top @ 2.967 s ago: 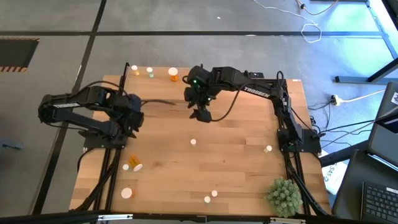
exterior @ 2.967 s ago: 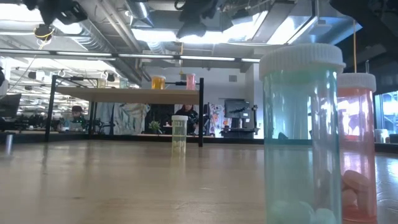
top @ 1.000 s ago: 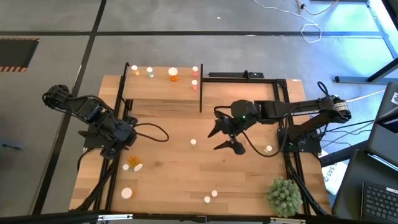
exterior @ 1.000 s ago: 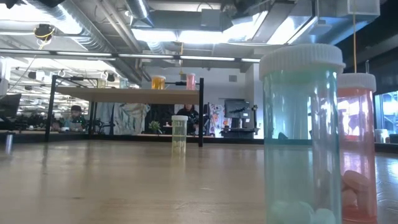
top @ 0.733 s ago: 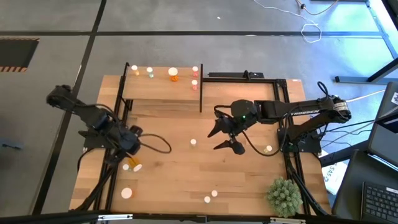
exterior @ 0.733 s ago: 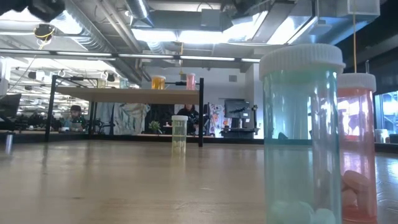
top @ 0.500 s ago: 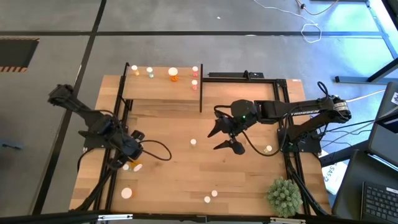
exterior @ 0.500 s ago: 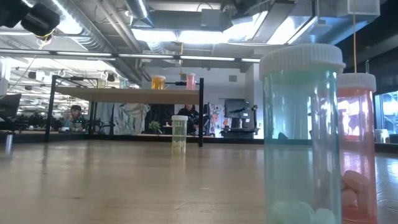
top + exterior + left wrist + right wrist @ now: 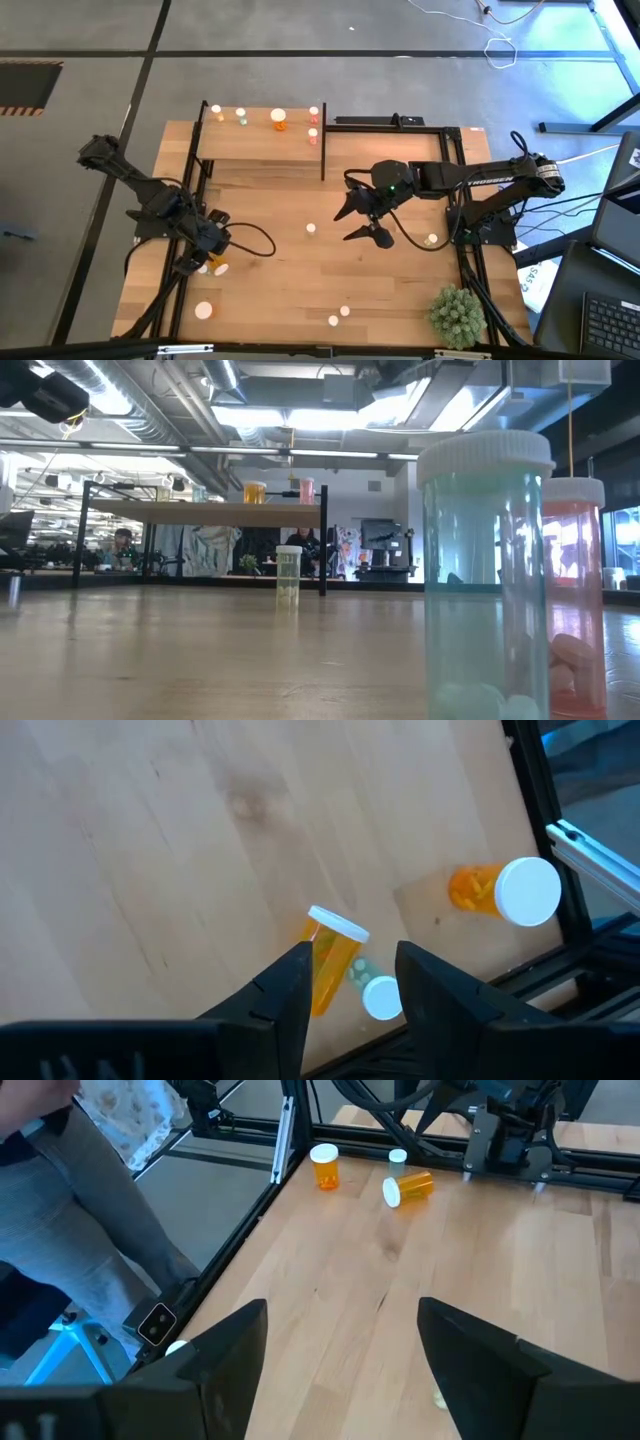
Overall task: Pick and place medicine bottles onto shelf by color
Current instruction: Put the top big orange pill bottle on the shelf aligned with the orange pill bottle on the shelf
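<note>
On the table (image 9: 280,290), an orange bottle (image 9: 333,955) lies tipped, cap outward.

Even bright overhead light, glaring ceiling lamps (image 9: 300,415) in low view, near bottles (image 9: 485,580) blurred, soft shadows.

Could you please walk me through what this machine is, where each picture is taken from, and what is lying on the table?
Two dark robot arms work at a wooden table. One picture looks straight down, one looks level across the tabletop, and one comes from each arm's wrist. The left gripper hangs open above a tipped orange bottle and a small green bottle, holding nothing. The right gripper waits partly open over the table's middle, also empty. Several bottles already stand on the raised shelf at the far edge; others are scattered about, beside a spiky green plant ball.
</note>
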You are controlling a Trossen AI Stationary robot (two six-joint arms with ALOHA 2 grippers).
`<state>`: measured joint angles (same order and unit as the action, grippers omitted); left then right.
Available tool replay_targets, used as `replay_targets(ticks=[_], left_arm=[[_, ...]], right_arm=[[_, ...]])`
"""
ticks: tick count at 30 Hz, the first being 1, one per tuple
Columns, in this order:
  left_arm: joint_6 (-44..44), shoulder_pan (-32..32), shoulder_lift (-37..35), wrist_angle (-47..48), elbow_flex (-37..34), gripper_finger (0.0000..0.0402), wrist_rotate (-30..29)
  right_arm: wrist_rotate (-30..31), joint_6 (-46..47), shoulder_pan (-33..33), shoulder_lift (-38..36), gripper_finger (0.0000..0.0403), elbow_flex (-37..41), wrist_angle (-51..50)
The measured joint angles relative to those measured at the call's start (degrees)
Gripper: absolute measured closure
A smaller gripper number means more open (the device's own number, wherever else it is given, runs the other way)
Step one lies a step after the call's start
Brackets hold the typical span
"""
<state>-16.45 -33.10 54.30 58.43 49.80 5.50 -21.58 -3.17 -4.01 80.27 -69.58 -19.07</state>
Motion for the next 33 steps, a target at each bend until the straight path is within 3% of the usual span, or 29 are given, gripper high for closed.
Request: replay_targets(ticks=[14,18,23,27,33], left_arm=[[-2.5,0.0,0.0,0.0,0.0,0.0262,0.3],[2.6,0.0,0.0,-0.7,0.0,0.0262,3.5],[13.7,0.0,0.0,-5.6,0.0,0.0262,15.6],[15.6,0.0,0.0,-5.3,0.0,0.0262,16.1],[9.4,0.0,0.0,-2.8,0.0,0.0262,15.4]], right_arm=[[0.0,0.0,0.0,0.0,0.0142,0.0,0.0],[0.0,-0.1,0.0,0.0,0.0142,0.0,0.0],[0.0,-0.1,0.0,0.0,0.0142,0.0,0.0],[0.0,-0.1,0.0,0.0,0.0142,-0.1,0.0],[0.0,-0.1,0.0,0.0,0.0142,-0.1,0.0]])
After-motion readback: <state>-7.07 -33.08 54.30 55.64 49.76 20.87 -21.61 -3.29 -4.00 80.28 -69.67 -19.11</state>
